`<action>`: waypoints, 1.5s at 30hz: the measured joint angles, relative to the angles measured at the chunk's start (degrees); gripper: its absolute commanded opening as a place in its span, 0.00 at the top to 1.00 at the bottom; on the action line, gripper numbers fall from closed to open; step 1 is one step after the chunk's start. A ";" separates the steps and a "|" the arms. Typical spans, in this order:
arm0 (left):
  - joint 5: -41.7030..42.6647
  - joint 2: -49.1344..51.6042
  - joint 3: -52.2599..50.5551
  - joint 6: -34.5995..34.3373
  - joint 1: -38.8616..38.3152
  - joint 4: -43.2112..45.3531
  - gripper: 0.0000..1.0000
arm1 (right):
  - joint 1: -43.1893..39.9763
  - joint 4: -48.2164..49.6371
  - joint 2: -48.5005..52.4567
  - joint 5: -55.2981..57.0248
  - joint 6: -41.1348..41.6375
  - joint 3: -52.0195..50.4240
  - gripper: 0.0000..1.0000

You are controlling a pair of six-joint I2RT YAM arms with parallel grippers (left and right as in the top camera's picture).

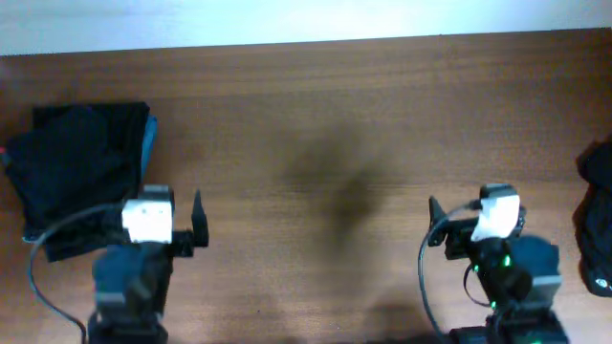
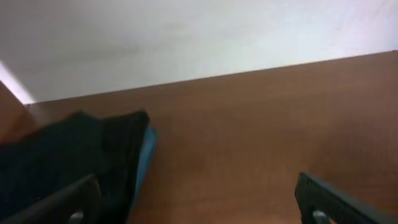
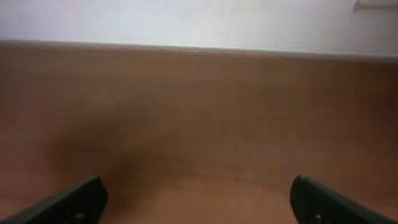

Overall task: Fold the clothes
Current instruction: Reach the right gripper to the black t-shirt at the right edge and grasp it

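Black stack (image 1: 81,172) lies far left, teal edge (image 1: 148,143) facing right; another black garment (image 1: 598,225) far right — white mark (image 1: 601,281) unreadable; left gripper (image 2: 199,205) and right gripper (image 3: 199,202) spread, empty.

stack (image 1: 81,172): black fabric, folded flat; roughly square, slightly skewed; far left of the table (image 1: 335,115)
teal edge (image 1: 148,143): thin blue strip along the stack's right side
garment (image 1: 598,225): black, crumpled; right edge of the table, partly out of view; small white logo (image 1: 601,280) low on it
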 measured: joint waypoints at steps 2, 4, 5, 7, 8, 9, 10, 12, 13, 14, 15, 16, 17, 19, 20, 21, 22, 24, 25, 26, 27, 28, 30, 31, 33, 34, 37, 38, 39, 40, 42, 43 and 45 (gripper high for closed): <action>0.07 5.53 4.72 0.00 0.00 -3.28 0.01 | -0.02 -4.33 5.49 0.15 0.11 4.85 0.01; 0.48 10.23 8.79 0.00 0.00 -7.32 0.01 | -0.02 -7.54 9.55 0.15 0.13 8.48 0.01; 1.11 13.07 10.99 0.00 0.00 -9.40 0.01 | -0.02 -9.09 12.70 0.13 0.15 11.13 0.01; 2.54 16.22 13.29 0.00 0.00 -12.39 0.01 | -0.02 -12.94 16.94 -0.09 0.22 15.06 0.01; 3.34 17.38 13.99 0.00 0.00 -13.00 0.01 | -0.02 -13.35 18.47 0.00 0.15 16.39 0.01; 4.28 18.51 14.51 0.00 0.00 -13.14 0.01 | -0.02 -13.38 19.74 0.59 0.20 17.42 0.01; 4.85 19.02 14.60 0.00 0.00 -13.14 0.01 | 0.00 -13.42 20.74 1.81 0.39 18.18 0.01; 6.14 19.69 14.64 0.00 0.00 -13.33 0.01 | -0.33 -13.90 22.38 5.81 2.05 19.17 0.01; 6.49 19.76 14.64 0.00 0.00 -13.33 0.01 | -0.90 -14.34 23.08 8.15 3.26 19.50 0.01; 6.82 19.76 14.64 0.00 0.00 -13.33 0.01 | -1.84 -14.73 23.69 10.19 4.37 19.67 0.01; 7.06 19.76 14.64 0.00 0.00 -13.33 0.01 | -3.13 -15.28 24.30 11.82 5.38 19.78 0.02; 7.32 19.76 14.64 0.00 0.00 -13.33 0.01 | -5.44 -15.80 25.22 13.79 6.91 19.80 0.01; 7.48 19.76 14.64 0.00 0.00 -13.33 0.01 | -8.33 -16.55 26.32 15.04 8.28 19.82 0.01; 7.65 19.76 14.67 0.00 0.00 -13.33 0.01 | -14.19 -17.59 28.50 16.85 10.91 19.89 0.01; 7.78 19.76 14.64 0.00 0.00 -13.33 0.01 | -17.29 -17.92 29.79 17.53 12.04 19.91 0.01; 7.82 19.76 14.67 0.00 0.00 -13.33 0.01 | -20.85 -18.18 31.17 18.10 13.07 19.91 0.01; 7.85 19.76 14.67 0.00 0.00 -13.33 0.00 | -24.20 -18.14 32.59 18.49 13.90 19.91 0.01; 7.87 19.76 14.67 0.00 0.00 -13.33 0.01 | -30.51 -17.75 35.39 19.08 15.13 19.93 0.01; 7.89 19.76 14.67 0.00 0.00 -13.33 0.01 | -34.12 -17.03 37.24 19.32 15.54 19.96 0.01; 7.93 19.76 14.67 0.00 0.00 -13.27 0.01 | -36.83 -16.22 38.73 19.39 15.89 19.96 0.01; 7.98 19.76 14.67 0.00 0.00 -13.16 0.01 | -39.41 -15.26 40.19 19.43 16.24 19.96 0.01; 8.00 19.76 14.67 0.00 0.00 -13.14 0.01 | -42.10 -14.03 41.90 19.26 16.48 19.96 0.01; 8.00 19.76 14.67 0.00 0.00 -13.09 0.01 | -45.94 -11.72 44.59 18.99 16.81 19.98 0.01; 8.00 19.76 14.67 0.00 0.00 -13.07 0.01 | -47.50 -10.67 45.90 18.78 16.92 20.00 0.01; 8.00 19.80 14.67 0.00 0.00 -13.05 0.01 | -50.21 -8.87 48.74 18.12 17.38 20.04 0.01; 8.02 19.80 14.67 0.00 0.00 -13.05 0.01 | -51.60 -7.93 50.75 17.92 17.79 20.06 0.01; 8.02 19.80 14.67 0.00 0.00 -12.98 0.01 | -54.14 -4.79 55.82 17.49 18.25 20.11 0.01; 8.02 19.80 14.67 0.00 0.00 -12.98 0.01 | -54.90 -3.76 57.66 17.33 18.36 20.11 0.01; 8.02 19.80 14.67 0.00 0.00 -12.96 0.01 | -55.74 -2.73 59.69 17.25 18.36 20.11 0.01; 8.02 19.80 14.67 0.00 0.00 -12.96 0.01 | -56.24 -2.14 61.05 17.05 18.36 20.11 0.01; 8.02 19.80 14.67 0.00 0.00 -12.94 0.01 | -56.96 -1.14 64.13 16.85 17.77 20.11 0.01; 8.02 19.80 14.67 0.00 0.00 -12.94 0.00 | -57.16 -0.70 65.72 16.83 17.27 20.11 0.01; 8.02 19.80 14.67 0.00 0.00 -12.94 0.01 | -57.16 0.15 68.39 16.65 16.39 20.11 0.01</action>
